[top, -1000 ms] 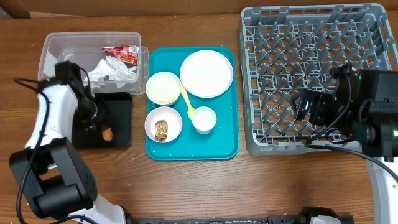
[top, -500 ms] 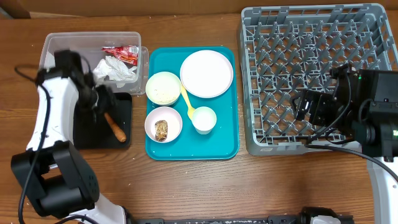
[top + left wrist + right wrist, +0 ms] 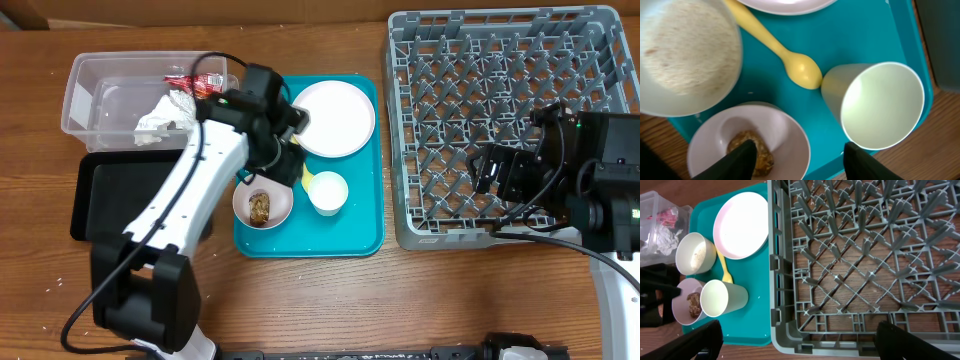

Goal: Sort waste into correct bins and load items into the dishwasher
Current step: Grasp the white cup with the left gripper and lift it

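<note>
- The left gripper [image 3: 800,164] hovers over the teal tray [image 3: 350,238], fingers apart, nothing between them.
- Right below it is the bowl with the brown chunk [image 3: 790,135]. The rice bowl [image 3: 685,50], yellow spoon [image 3: 785,55] and cup [image 3: 880,105] sit alongside, with the spoon's tip against the cup.
- The plate [image 3: 332,118] sits at the tray's far end.
- The napkin [image 3: 160,115] and wrapper [image 3: 195,85] lie in the clear tub [image 3: 90,100], with the black tray [image 3: 110,195] just beside it.
- The right gripper [image 3: 797,345] hangs over the rack [image 3: 510,60], fingers spread wide, empty.

tray [image 3: 352,236] front strip bare | spoon [image 3: 777,50] touches cup [image 3: 880,105], no gap | chunk bowl [image 3: 787,127]–cup gap narrow | rack [image 3: 398,150] pegs upright throughout, open above
</note>
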You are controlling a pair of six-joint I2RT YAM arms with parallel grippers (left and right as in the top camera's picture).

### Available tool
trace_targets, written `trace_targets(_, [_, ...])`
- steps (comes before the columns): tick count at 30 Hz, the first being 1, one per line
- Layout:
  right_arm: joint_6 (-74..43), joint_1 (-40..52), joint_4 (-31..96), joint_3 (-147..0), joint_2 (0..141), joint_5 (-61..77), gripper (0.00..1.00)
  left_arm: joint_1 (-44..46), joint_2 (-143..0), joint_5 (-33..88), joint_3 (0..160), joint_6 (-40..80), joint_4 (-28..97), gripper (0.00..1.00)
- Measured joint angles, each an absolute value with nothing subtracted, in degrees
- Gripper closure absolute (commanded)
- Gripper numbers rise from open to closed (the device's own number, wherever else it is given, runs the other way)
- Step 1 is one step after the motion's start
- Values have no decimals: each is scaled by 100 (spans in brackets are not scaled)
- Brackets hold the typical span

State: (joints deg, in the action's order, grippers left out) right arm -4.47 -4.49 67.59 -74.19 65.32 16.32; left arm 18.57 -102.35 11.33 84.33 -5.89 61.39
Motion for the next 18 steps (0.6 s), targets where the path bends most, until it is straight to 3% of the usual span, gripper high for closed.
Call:
trace_targets(5, [-447,-449,6761,-7419,6532,1629,0,2176,-10468,1068,8134,-644,6020,50])
trace_targets(18, [-447,-451,6772,-7419,6532,1632,0,2178,-10519,1033,7898,-242,5354,49])
